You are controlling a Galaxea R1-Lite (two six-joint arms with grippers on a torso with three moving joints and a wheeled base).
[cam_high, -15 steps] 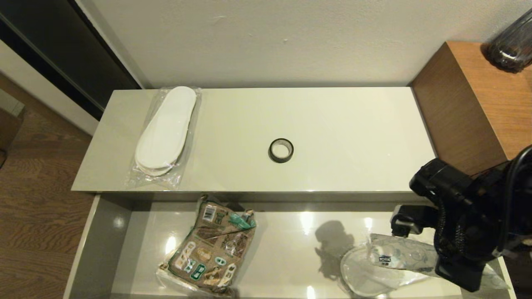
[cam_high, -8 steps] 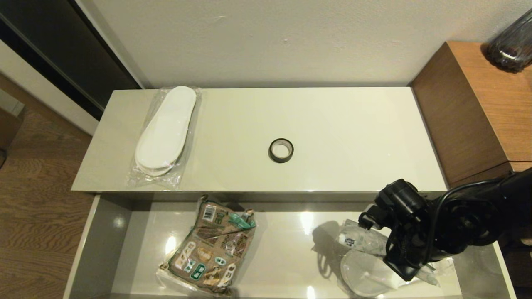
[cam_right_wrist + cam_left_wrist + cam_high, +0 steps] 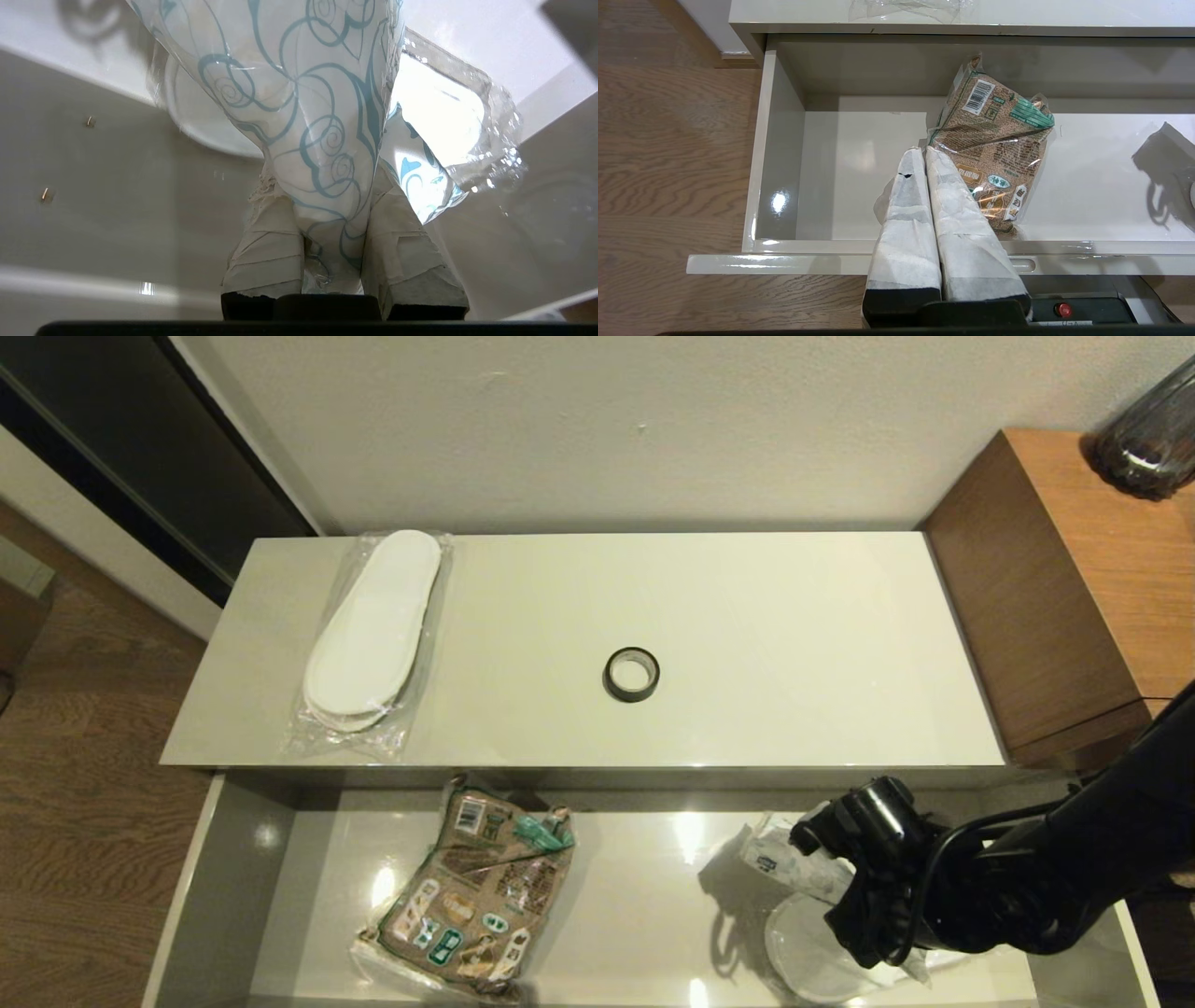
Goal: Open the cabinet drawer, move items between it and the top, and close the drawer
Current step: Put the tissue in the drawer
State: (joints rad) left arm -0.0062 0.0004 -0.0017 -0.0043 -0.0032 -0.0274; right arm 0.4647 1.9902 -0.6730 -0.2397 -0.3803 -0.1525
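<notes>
The cabinet drawer (image 3: 644, 915) stands pulled out under the cream top (image 3: 794, 644). On the top lie white slippers in a clear bag (image 3: 369, 635) at the left and a black tape roll (image 3: 631, 674) near the middle. My right gripper (image 3: 329, 186) is shut on a white tissue pack with blue swirls (image 3: 308, 93), held above the drawer's right part (image 3: 780, 861). Under it lies a second clear bag with a white slipper (image 3: 803, 943). My left gripper (image 3: 920, 151) is shut on nothing, over the drawer's front edge (image 3: 808, 263), out of the head view.
A brown printed snack bag (image 3: 476, 896) lies in the drawer left of centre, right by my left fingertips (image 3: 994, 154). A brown wooden cabinet (image 3: 1074, 569) with a dark glass vase (image 3: 1148, 429) borders the top on the right. Wooden floor (image 3: 84, 784) lies left.
My right arm has moved down toward the drawer, keeping the tissue pack over the slipper bag. Nothing on the top has moved.
</notes>
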